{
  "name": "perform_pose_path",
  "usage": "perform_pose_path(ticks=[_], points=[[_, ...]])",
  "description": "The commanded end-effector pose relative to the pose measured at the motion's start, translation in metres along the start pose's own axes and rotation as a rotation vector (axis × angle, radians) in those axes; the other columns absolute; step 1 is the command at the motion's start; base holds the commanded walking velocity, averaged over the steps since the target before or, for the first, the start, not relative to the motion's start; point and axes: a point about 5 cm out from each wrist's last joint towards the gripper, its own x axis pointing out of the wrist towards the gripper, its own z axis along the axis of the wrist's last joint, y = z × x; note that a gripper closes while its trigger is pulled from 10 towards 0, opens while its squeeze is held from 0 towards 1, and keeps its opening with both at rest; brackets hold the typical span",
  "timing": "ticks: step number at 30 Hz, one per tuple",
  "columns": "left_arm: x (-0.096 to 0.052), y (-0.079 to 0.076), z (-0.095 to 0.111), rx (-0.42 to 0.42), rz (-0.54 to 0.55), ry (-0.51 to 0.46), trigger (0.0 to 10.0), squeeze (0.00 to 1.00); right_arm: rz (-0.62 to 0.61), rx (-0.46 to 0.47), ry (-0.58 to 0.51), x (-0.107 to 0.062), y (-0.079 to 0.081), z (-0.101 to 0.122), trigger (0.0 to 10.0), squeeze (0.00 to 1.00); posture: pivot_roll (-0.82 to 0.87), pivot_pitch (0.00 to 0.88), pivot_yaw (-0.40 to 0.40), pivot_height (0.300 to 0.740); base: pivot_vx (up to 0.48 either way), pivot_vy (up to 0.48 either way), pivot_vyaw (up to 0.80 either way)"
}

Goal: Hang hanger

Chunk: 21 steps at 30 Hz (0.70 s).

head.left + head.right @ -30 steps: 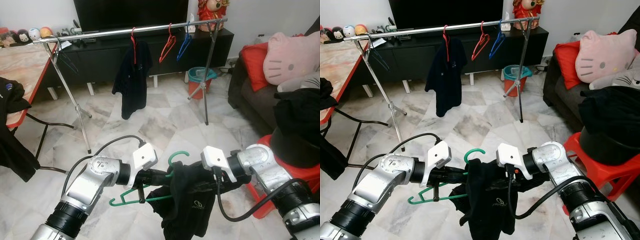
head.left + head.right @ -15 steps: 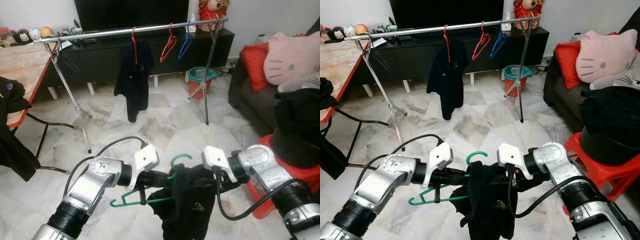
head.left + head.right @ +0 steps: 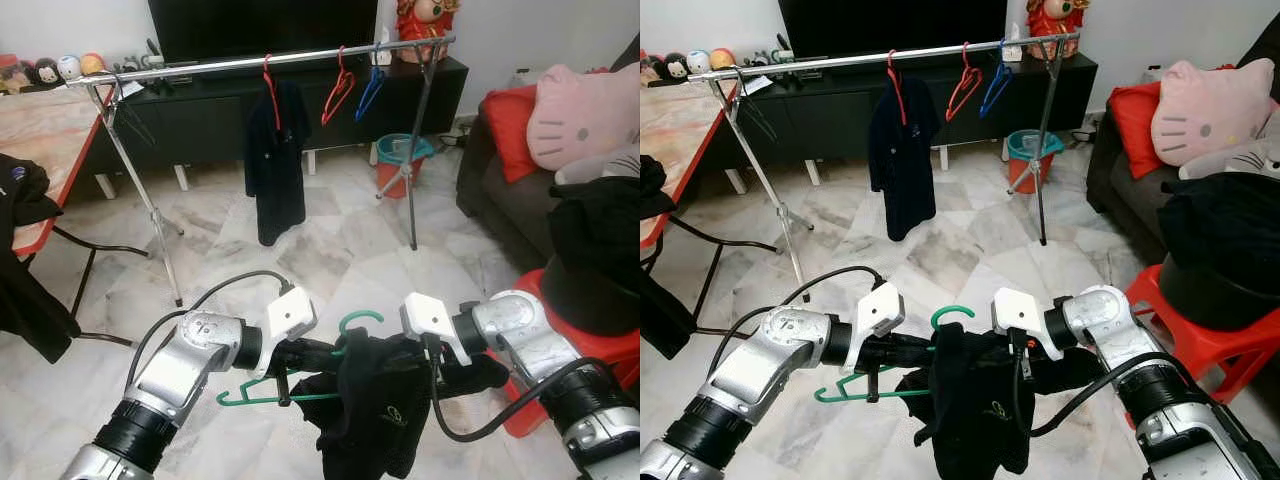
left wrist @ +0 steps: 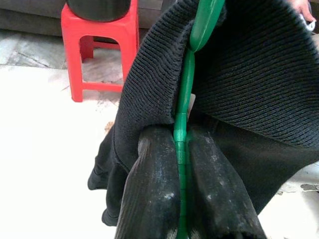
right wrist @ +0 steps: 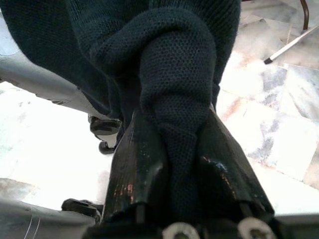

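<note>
A green hanger [image 3: 300, 385] sits low in front of the robot, above the marble floor [image 3: 330, 250], with a black shirt [image 3: 375, 420] draped over it and hanging down. The left gripper [image 4: 182, 164] holds the hanger's bar, its two fingers [image 4: 154, 189] pressed against the green plastic from both sides. The right gripper [image 5: 174, 164] pinches a bunched fold of the shirt, jaws closed tight on the cloth, just beside the hanger's hook. Both arms meet at the middle, close together.

Further off stands a metal rail [image 3: 260, 62] on thin legs, well apart from the held hanger. On it hang a dark shirt [image 3: 278, 160] on a red hanger [image 3: 268, 75], another red hanger [image 3: 338, 92] left bare, and a blue hanger [image 3: 370, 88]. Behind the rail is a black TV cabinet [image 3: 200, 110]. To the right are a sofa [image 3: 500, 190] with a pink cushion [image 3: 585, 110] and a red stool [image 3: 590, 350] bearing dark clothes. A table [image 3: 40, 140] stands at the left.
</note>
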Motion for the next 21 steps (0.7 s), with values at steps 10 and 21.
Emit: perform_pose_path(ticks=[10, 21], points=[[0.002, 0.006, 0.019, 0.09, 0.021, -0.037, 10.0, 0.0, 0.037, -0.018, -0.009, 0.009, 0.005, 0.004, 0.0, 0.0, 0.1, 0.0, 0.02, 0.74, 0.0, 0.0, 0.0], [-0.002, 0.018, 0.016, 0.075, 0.109, -0.044, 10.0, 1.0, 0.028, -0.038, 0.048, 0.005, 0.002, 0.002, 0.0, 0.0, 0.09, 0.0, 0.005, 0.74, 0.0, 0.0, 0.0]])
